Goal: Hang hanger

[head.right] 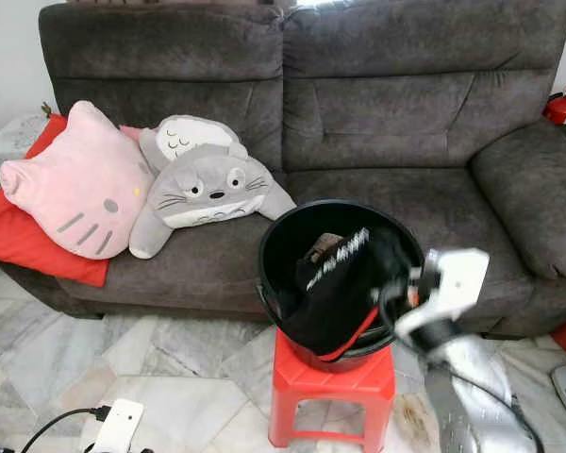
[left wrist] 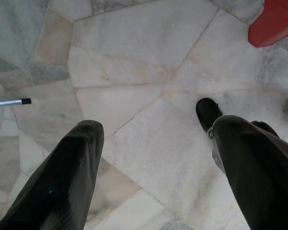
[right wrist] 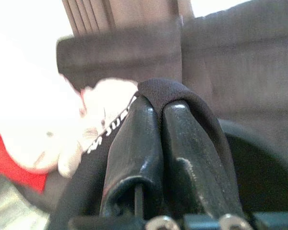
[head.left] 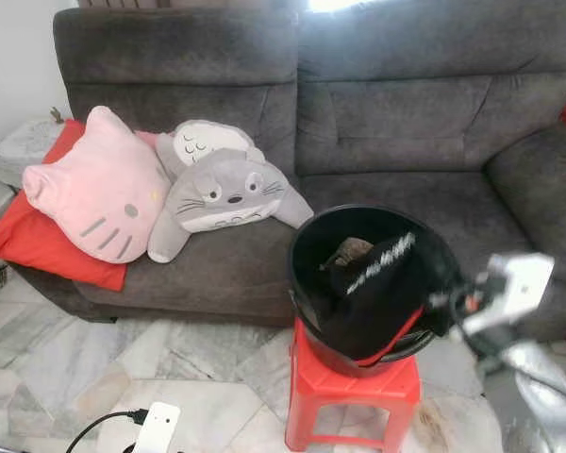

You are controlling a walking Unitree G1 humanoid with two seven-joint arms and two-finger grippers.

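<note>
One black bucket (head.left: 307, 247) sits on one red stool (head.left: 354, 382) by the front edge of the grey sofa (head.left: 396, 113), where two plush cushions (head.left: 99, 184) lie. The right gripper (right wrist: 159, 112) has its fingers pinched tight on a black garment (head.left: 377, 283) at the bucket's rim; the head views hide that grip. No hanger can be made out. The left gripper (left wrist: 153, 163) hangs over the marble floor (left wrist: 134, 62), fingers spread.
</note>
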